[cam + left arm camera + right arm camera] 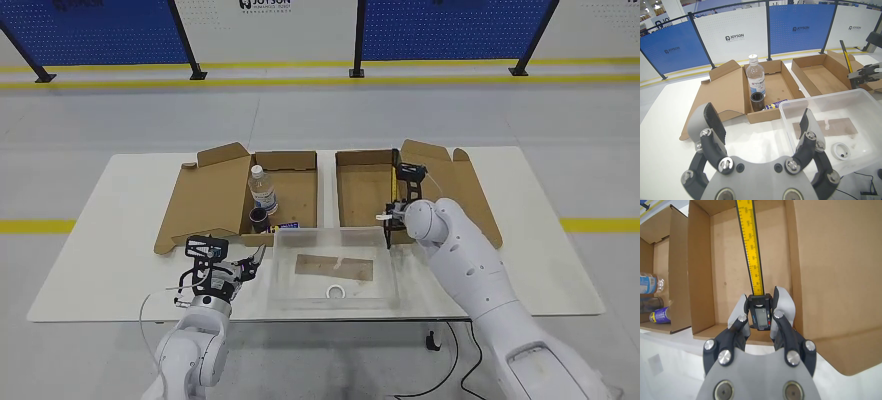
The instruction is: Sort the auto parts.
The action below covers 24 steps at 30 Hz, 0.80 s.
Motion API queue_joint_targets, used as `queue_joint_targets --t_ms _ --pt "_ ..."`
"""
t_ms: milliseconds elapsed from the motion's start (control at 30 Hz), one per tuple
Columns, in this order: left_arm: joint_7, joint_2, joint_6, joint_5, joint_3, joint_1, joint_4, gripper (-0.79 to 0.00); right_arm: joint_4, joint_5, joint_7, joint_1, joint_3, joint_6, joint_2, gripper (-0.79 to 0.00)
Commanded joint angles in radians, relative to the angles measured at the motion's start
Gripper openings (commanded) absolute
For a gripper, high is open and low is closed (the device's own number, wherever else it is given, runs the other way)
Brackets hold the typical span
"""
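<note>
My right gripper (pixel 760 298) is shut on a digital caliper (pixel 761 315), whose yellow scale (pixel 749 245) runs out over the right cardboard box (pixel 730 272). From above, that gripper (pixel 397 207) sits at the box's (pixel 362 190) near right corner. The left cardboard box (pixel 292 195) holds a clear bottle (pixel 755 77), a black cylinder (pixel 757 101) and a small blue spray can (pixel 774 105). My left gripper (pixel 761 121) stands open above the table, by the near left side of a clear plastic bin (pixel 831 121). A metal ring (pixel 840 151) lies in the bin.
The clear bin (pixel 335 268) sits at the table's front, in front of both boxes, with a brown strip (pixel 334 266) on its floor. Box flaps (pixel 205 200) spread over the table at the left and right. White table (pixel 110 240) lies bare at far left and far right.
</note>
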Motion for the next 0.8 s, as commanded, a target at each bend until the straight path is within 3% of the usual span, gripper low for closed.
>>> queue_joint_targets --t_ms 0,200,367,600,667,767 --pt "0.000 0.000 0.000 0.000 0.000 0.000 0.000 0.000 0.013 -0.006 0.005 0.003 -0.003 0.008 -0.002 -0.785" --pt "0.000 0.000 0.000 0.000 0.000 0.000 0.000 0.000 0.051 -0.008 0.013 0.014 -0.005 0.004 -0.008 -0.785" --pt "0.000 0.000 0.000 0.000 0.000 0.000 0.000 0.000 0.074 -0.009 0.008 0.021 -0.003 -0.001 -0.012 -0.573" --pt "0.000 0.000 0.000 0.000 0.000 0.000 0.000 0.000 0.070 -0.026 0.007 0.020 0.004 -0.002 -0.013 -0.453" --pt "0.000 0.000 0.000 0.000 0.000 0.000 0.000 0.000 0.061 -0.029 0.006 0.016 0.008 -0.005 -0.013 -0.437" --pt "0.000 0.000 0.000 0.000 0.000 0.000 0.000 0.000 0.040 -0.039 0.008 0.007 0.013 -0.004 -0.011 -0.517"
